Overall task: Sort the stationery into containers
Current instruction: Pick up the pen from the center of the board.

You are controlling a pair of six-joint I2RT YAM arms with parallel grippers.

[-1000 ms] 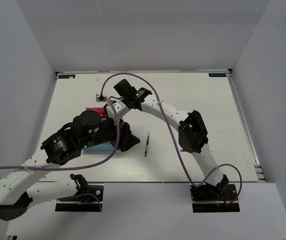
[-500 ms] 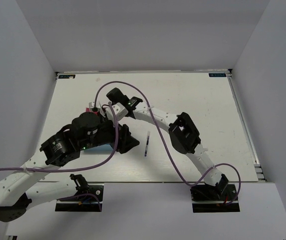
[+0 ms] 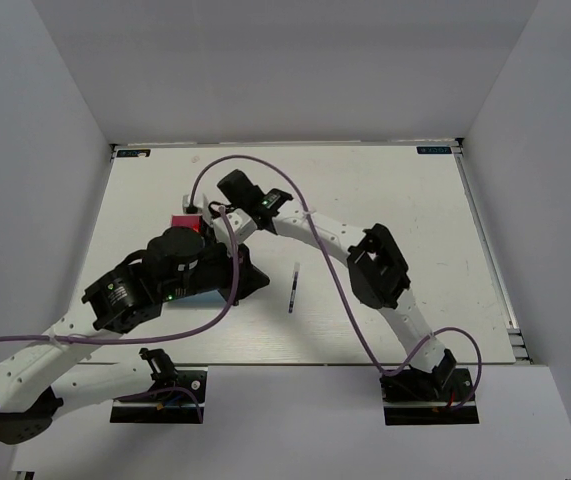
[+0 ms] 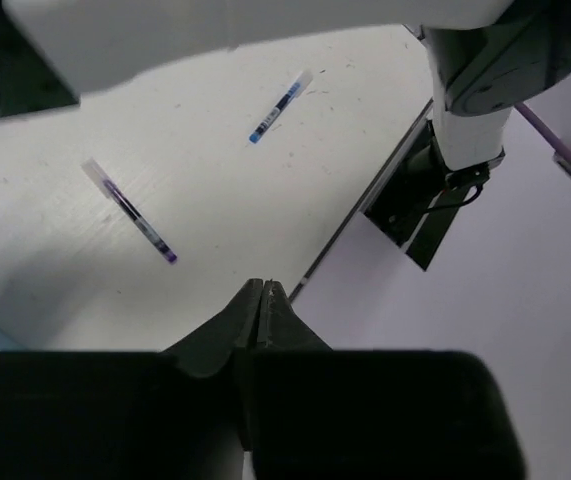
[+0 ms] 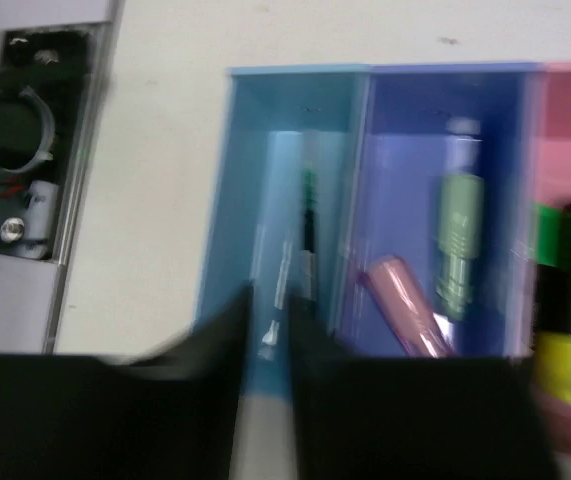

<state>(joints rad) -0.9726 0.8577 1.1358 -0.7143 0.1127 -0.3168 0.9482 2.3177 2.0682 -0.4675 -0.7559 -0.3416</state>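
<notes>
Pen (image 5: 306, 235) lies in the light blue tray (image 5: 248, 140) beneath my right claw (image 5: 268, 318), whose jaws are slightly parted and grip nothing. I should rise straight, clear of the rim. My left claw (image 4: 262, 288), pinched closed and empty, hovers over two loose pens (image 4: 130, 210) toward the table's (image 4: 215, 230) near edge.

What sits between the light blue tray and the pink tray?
The dark blue tray, holding a green highlighter and a pink highlighter; the right wrist view shows it.
</notes>
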